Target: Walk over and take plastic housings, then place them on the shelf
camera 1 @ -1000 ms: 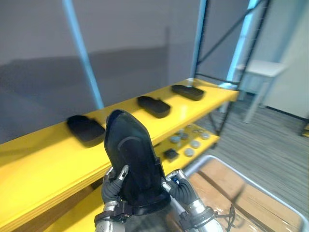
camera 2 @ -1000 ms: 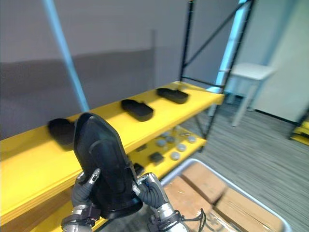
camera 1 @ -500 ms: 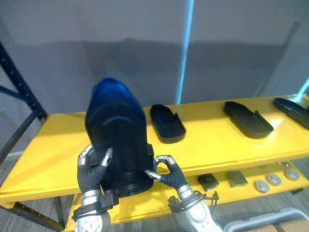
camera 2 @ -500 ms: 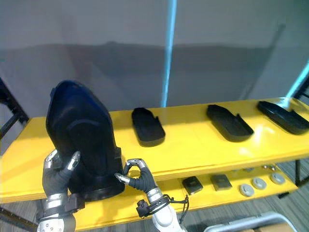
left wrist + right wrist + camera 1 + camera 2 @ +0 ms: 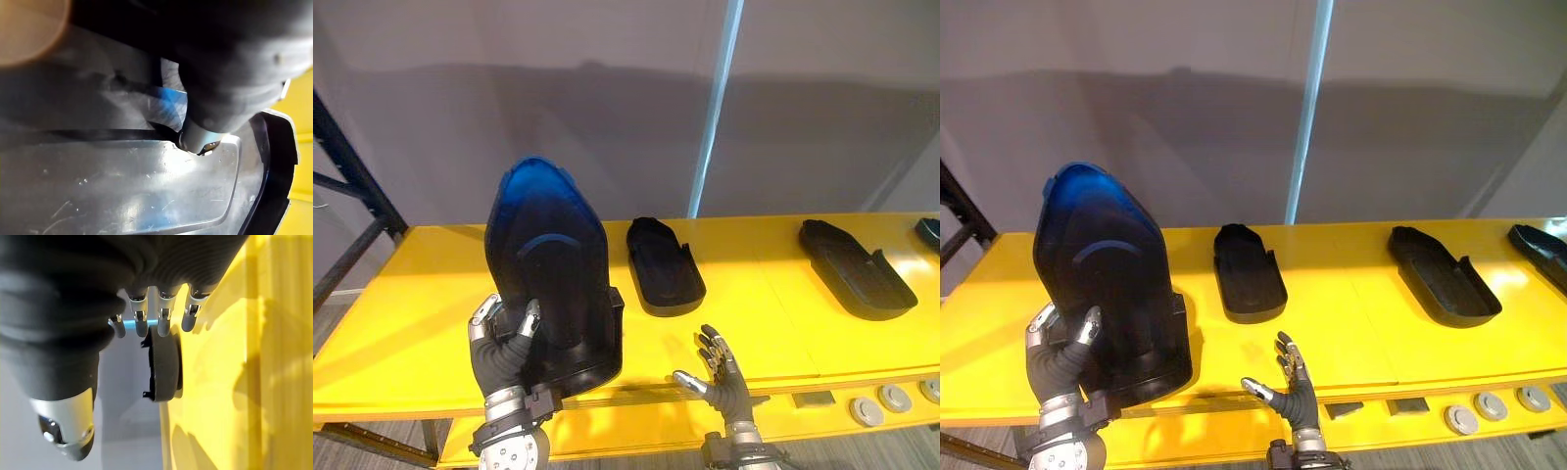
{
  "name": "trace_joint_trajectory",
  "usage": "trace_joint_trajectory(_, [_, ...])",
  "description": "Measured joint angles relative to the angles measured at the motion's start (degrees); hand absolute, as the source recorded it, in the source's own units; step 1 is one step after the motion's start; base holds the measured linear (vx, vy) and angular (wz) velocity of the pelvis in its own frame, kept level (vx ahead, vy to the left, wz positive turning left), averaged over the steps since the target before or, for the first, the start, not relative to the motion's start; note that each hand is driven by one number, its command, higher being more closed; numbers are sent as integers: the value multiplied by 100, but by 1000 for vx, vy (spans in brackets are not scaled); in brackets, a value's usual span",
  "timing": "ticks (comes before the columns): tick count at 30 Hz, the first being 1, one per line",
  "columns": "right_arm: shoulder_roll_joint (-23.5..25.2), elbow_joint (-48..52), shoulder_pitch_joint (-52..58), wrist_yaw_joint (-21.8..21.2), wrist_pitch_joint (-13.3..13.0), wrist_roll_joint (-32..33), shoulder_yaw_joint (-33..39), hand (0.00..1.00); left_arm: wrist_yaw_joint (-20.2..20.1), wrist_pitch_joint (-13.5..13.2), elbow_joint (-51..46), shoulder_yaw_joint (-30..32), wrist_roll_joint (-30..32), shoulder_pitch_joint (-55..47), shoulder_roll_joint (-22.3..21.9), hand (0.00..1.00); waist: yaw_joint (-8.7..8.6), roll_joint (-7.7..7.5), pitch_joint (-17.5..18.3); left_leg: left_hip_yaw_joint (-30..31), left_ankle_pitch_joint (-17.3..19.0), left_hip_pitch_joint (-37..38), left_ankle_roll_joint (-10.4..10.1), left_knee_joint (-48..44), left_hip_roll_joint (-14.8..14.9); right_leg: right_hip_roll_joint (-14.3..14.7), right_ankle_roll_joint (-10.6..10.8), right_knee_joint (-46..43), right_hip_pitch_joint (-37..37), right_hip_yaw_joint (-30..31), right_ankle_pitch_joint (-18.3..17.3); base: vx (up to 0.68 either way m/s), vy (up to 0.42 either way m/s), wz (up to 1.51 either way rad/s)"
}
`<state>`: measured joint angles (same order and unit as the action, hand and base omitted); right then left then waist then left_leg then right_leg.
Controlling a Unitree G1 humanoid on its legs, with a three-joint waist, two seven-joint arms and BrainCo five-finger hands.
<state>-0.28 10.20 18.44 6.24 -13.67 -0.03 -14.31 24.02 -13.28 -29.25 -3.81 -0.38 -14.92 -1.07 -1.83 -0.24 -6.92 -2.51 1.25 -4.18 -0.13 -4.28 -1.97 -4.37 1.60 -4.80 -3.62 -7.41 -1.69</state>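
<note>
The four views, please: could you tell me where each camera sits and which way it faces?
Left eye view: on the head, looking down at the yellow shelf; left hand grips the upended housing, right hand open.
Right eye view: beside it, same scene.
Left wrist view: against the upended housing; one of its fingers shows.
Right wrist view: along its straight fingers toward a lying housing.
Shared: both wrist views catch the shelf.

Bright even overhead light, soft sheen on the yellow shelf (image 5: pixel 764 294), blue gleam atop the tall housing (image 5: pixel 553 264), broad shadow band across the grey wall (image 5: pixel 558 98), left wrist view dim, orange glare patch
</note>
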Motion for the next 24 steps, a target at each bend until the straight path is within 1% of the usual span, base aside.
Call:
trace_joint_trajectory(1, [-48, 1, -9, 0, 0, -5, 20, 0, 62, 0, 1, 2, 0, 9, -69, 100, 0, 6, -13, -58, 43, -61, -68, -158, -6, -50, 0, 0, 42, -45, 0, 68, 58, 22])
trace_joint_trajectory(2, [-106, 21, -29, 14, -3, -26, 83, 0, 88, -2, 4, 5, -3, 68, -107, 100, -7, -3, -88, -223, 359, -134, -236, -497, 23, -155, -2, 3, 175, -99, 0, 54, 55, 27])
trace_joint_trajectory(3, [-156, 26, -40, 32, -4, -44, 124, 0, 91, -6, 9, 4, -2, 100, -110, 100, -8, -7, -93, -428, 538, -243, -189, -871, 127, -199, -7, -3, 196, -141, -4, 36, 92, 28])
trace_joint_trajectory(4, [-251, 26, -78, 59, -4, -77, 252, 0, 88, -36, 27, 3, -2, 130, -108, 100, -9, -25, -104, -661, 690, -482, -152, -1558, 422, -323, -7, -55, 196, -170, -4, 8, 67, 21])
trace_joint_trajectory(5, [-279, 28, -91, 72, -5, -84, 326, 0, 88, -62, 60, 6, -5, 133, -110, 100, -21, -19, -101, -699, 728, -567, -198, -1824, 585, -395, -5, -75, 196, -196, -5, 8, 128, 25])
trace_joint_trajectory(6, [-344, 44, -105, 168, -8, -115, 455, 0, 79, -88, 140, 1, -9, 144, -111, 100, -66, 7, -82, -670, 762, -683, -254, -2115, 946, -547, 31, -96, 201, -293, -25, 4, 189, 27])
trace_joint_trajectory(7, [-389, 50, -126, 270, -10, -133, 569, 0, 72, -90, 202, 2, -25, 152, -110, 100, -96, 46, -71, -512, 788, -717, -324, -2200, 1322, -669, 167, -178, 194, -332, -83, 3, 235, 28])
trace_joint_trajectory(8, [-407, 49, -104, 324, -11, -142, 624, 0, 67, -91, 241, 3, -50, 155, -105, 100, -113, 102, -45, -336, 779, -717, -339, -2190, 1468, -703, 234, -245, 180, -361, -113, 17, 331, 24])
trace_joint_trajectory(9, [-423, 45, -46, 422, -14, -224, 755, 0, 71, -90, 295, 11, -67, 149, -94, 100, -145, 247, 27, 126, 763, -662, -339, -2063, 1720, -736, 416, -370, 158, -390, -177, 38, 434, 15])
trace_joint_trajectory(10, [-426, 41, -16, 542, -15, -299, 950, 0, 74, -90, 297, 6, -65, 144, -87, 100, -152, 431, 112, 508, 638, -488, -460, -1757, 1847, -758, 632, -455, 141, -379, -231, 53, 491, 11])
trace_joint_trajectory(11, [-413, 33, -13, 609, -15, -332, 1104, 0, 72, -90, 297, 1, -65, 147, -80, 100, -157, 525, 157, 591, 777, -383, -767, -1589, 1851, -773, 764, -473, 141, -372, -225, 64, 584, 11])
trace_joint_trajectory(12, [-323, 17, -10, 688, -16, -420, 1404, 0, 73, -90, 296, 6, -67, 198, 5, 100, -217, 554, 193, 536, 1056, -263, -1268, -1370, 1763, -905, 898, -462, 173, -364, -199, 27, 570, 5])
trace_joint_trajectory(13, [88, -66, 33, 837, 8, -559, 1736, 0, 84, -92, 306, 48, -83, 235, 336, 100, -174, 192, 170, 354, 1017, -204, -1138, -1393, 1349, -1311, 828, -423, 155, -226, -89, 13, 600, 4])
trace_joint_trajectory(14, [381, 5, 139, 984, 9, -816, 2127, 0, 94, -86, 310, 141, -145, 268, 672, 100, -176, -53, 202, 264, 1047, -219, -991, -1425, 1053, -1580, 891, -340, 135, -99, 170, -16, 427, -14])
trace_joint_trajectory(15, [391, 22, 176, 1096, 34, -1032, 2390, 0, 86, -87, 310, 217, -174, 304, 834, 100, -178, -144, 219, 176, 1082, -217, -900, -1466, 931, -1700, 908, -350, 61, 0, 397, -25, 382, -38])
trace_joint_trajectory(16, [407, 27, 170, 1213, 115, -1269, 2832, 0, 76, -101, 307, 316, -176, 342, 928, 100, -148, -163, 232, -34, 1133, -218, -780, -1511, 890, -1727, 804, -374, -155, 153, 789, -44, 371, -63])
trace_joint_trajectory(17, [408, 29, 165, 1297, 174, -1355, 3025, 0, 65, -127, 303, 374, -175, 350, 970, 100, -124, -183, 244, -189, 1140, -215, -733, -1510, 892, -1719, 720, -376, -280, 214, 1010, -47, 365, -100])
trace_joint_trajectory(18, [413, 28, 177, 1405, 263, -1429, 3323, 0, 54, -144, 298, 472, -175, 381, 1001, 100, -126, -151, 219, -445, 1125, -221, -628, -1476, 891, -1692, 496, -274, -494, 186, 1450, -37, 277, -89])
trace_joint_trajectory(19, [417, 25, 190, 1429, 328, -1483, 3461, 0, 53, -145, 303, 500, -178, 409, 1006, 100, -146, -137, 202, -567, 1104, -218, -547, -1435, 888, -1654, 382, -193, -543, 175, 1583, -63, 261, -80])
trace_joint_trajectory(20, [437, -24, 266, 1439, 455, -1633, 3777, 0, -34, -153, 411, 543, -182, 520, 1016, 100, -313, -110, 175, -650, 1044, -199, -412, -1293, 908, -1349, 734, -440, -573, 359, 1082, -74, 219, -40])
trace_joint_trajectory(21, [454, -28, 387, 1446, 477, -1635, 3954, 0, -102, -156, 500, 589, -198, 597, 1016, 100, -381, -109, 172, -676, 989, -150, -346, -1178, 906, -1081, 766, -592, -528, 564, 643, -69, 154, -29])
trace_joint_trajectory(22, [453, -53, 450, 1449, 479, -1638, 4077, 0, -139, -157, 555, 599, -237, 637, 1013, 100, -391, -106, 170, -702, 952, -109, -334, -1099, 886, -943, 797, -607, -481, 670, 425, -53, 27, -23])
trace_joint_trajectory(23, [451, -260, 503, 1447, 485, -1632, 4320, 0, -207, -156, 619, 646, -363, 684, 943, 100, -438, -81, 143, -752, 909, -53, -333, -1000, 842, -781, 739, -482, -333, 711, 183, -80, -12, -24])
trace_joint_trajectory(24, [444, -563, 517, 1443, 494, -1626, 4463, 0, -260, -156, 662, 677, -426, 740, 897, 100, -446, -80, 136, -783, 888, -29, -339, -951, 810, -774, 658, -289, -221, 671, 126, -98, -27, -15])
